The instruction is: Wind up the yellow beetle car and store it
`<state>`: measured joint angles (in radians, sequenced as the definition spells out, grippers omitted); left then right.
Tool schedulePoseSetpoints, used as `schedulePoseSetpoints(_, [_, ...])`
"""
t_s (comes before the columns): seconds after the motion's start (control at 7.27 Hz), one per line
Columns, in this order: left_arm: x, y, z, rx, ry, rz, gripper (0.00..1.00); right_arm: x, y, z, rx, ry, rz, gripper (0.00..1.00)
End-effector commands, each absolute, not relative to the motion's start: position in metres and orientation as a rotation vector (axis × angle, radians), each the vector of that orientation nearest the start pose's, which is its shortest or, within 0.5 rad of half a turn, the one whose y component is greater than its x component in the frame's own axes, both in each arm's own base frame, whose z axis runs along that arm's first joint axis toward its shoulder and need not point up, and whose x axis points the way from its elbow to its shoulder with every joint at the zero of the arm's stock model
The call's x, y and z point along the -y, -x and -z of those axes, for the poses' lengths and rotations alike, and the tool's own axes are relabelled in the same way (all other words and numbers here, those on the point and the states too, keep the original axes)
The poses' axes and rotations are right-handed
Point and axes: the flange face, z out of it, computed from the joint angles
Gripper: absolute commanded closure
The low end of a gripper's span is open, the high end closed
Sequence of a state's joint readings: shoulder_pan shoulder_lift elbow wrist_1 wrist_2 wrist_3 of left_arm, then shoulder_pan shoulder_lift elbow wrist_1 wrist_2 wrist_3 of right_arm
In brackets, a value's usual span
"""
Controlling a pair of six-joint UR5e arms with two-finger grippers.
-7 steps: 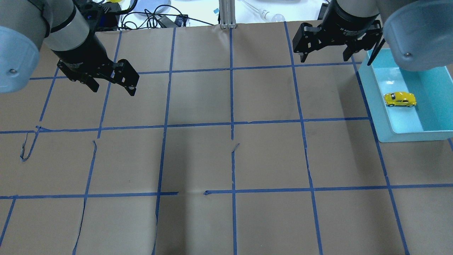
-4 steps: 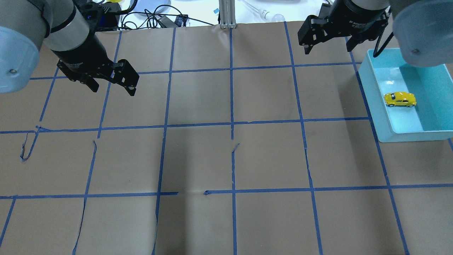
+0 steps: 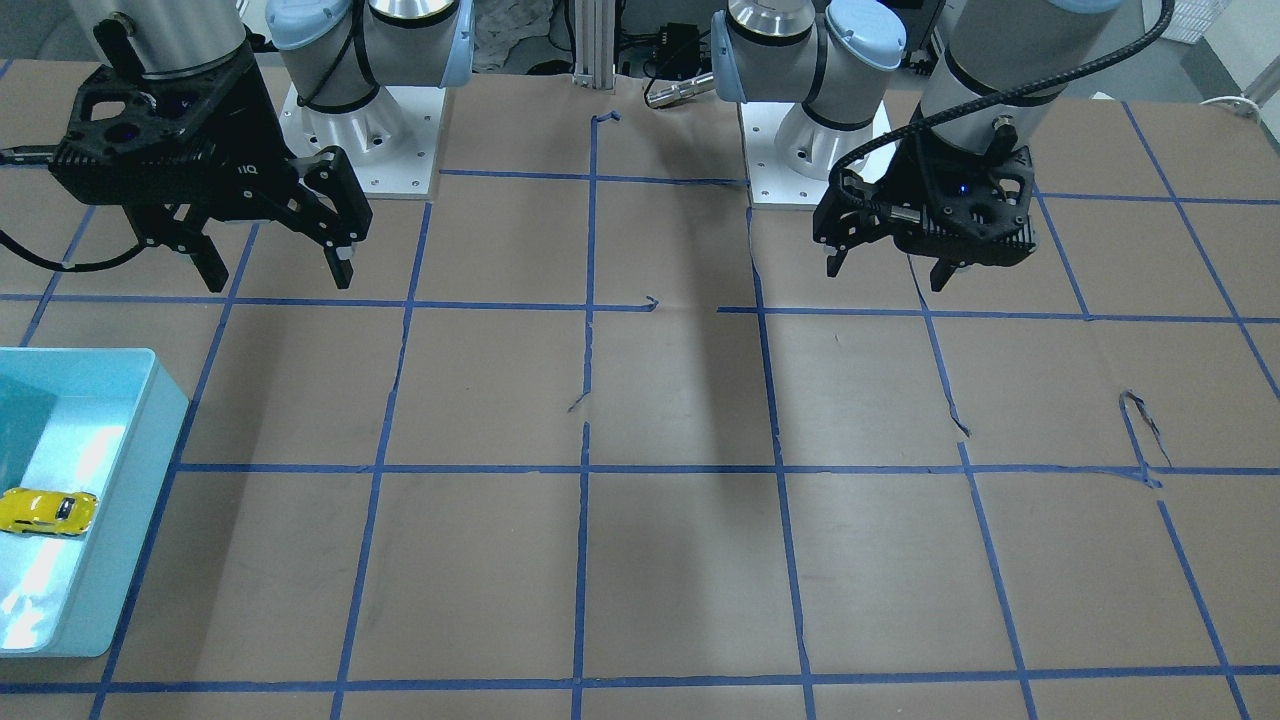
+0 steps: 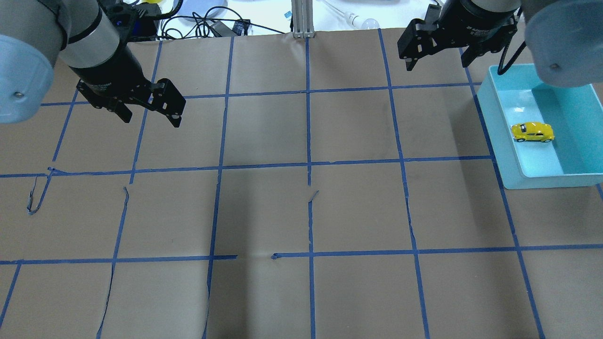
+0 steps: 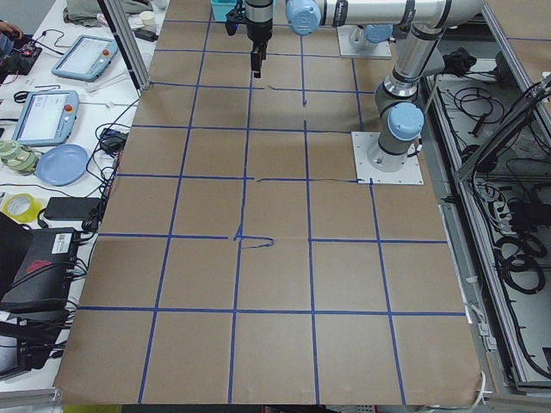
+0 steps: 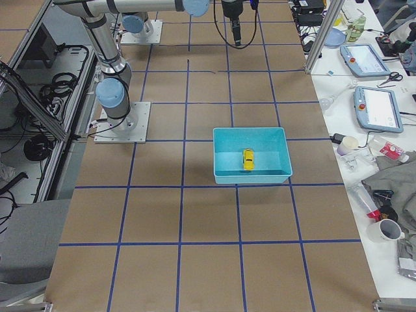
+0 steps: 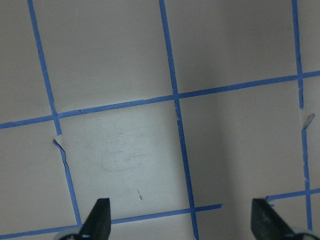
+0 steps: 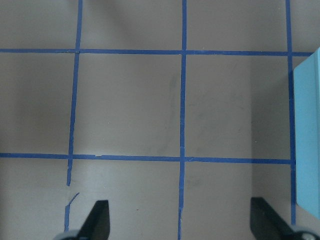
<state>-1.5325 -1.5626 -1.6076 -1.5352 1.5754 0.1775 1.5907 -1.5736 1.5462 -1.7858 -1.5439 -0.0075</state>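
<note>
I had both arms held high above the table, wrists turned so the 2 grippers pointed straight down. The left gripper (image 4: 151, 120) hung over the table's left half, its jaws spread wide. The right gripper (image 4: 435, 66) hung over the right half, jaws equally wide apart, gripping nothing.

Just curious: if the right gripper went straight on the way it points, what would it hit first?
Probably the bare paper-covered table, near a blue tape line. The right gripper points down with its jaws open; the teal bin lies off to one side.
</note>
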Motion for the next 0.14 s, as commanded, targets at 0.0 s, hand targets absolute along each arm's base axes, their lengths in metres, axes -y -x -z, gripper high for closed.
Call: schedulePoseSetpoints(0.0, [0.4938,0.1140,-0.4771,-3.129,-0.214,0.009,0.00,0.5107,-0.1428,-0.5271,-3.092,0.043,0.388,0.00])
